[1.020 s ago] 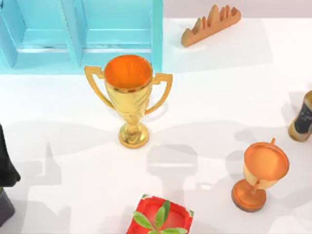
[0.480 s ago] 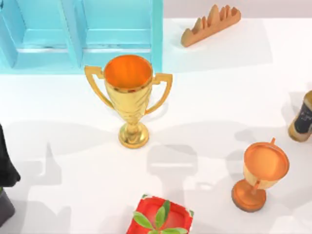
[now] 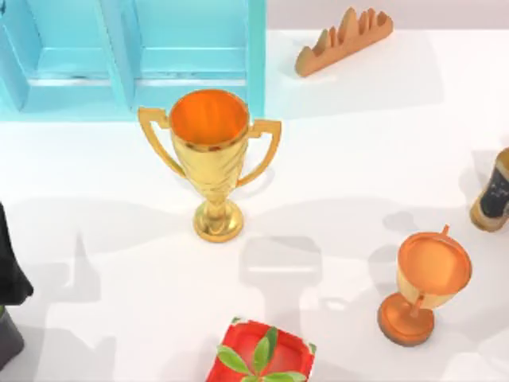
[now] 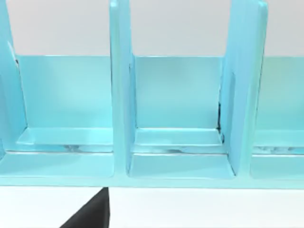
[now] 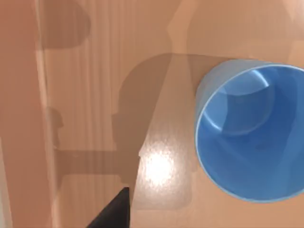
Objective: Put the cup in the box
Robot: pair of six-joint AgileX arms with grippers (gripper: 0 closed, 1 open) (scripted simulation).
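From above, going left to right across the white tabletop (image 3: 358,159): a light blue divided rack (image 3: 131,56) sits at 11 o'clock, a gold two-handled trophy (image 3: 211,159) stands just left of centre, a red box with green leaves (image 3: 261,356) lies at 6 o'clock, a tan ridged block (image 3: 343,40) at 1 o'clock, an orange-gold goblet (image 3: 425,282) at 4 o'clock and a dark-labelled bottle (image 3: 495,195) at 3 o'clock. The left wrist view faces the rack's compartments (image 4: 178,104). In the right wrist view the blue cup (image 5: 251,135) stands upright, mouth open, on a brown surface (image 5: 118,95); whether either arm's fingers are released or clenched, I cannot tell.

White table (image 3: 342,159): gold trophy (image 3: 211,159), orange goblet (image 3: 425,286), turquoise rack (image 3: 135,56).
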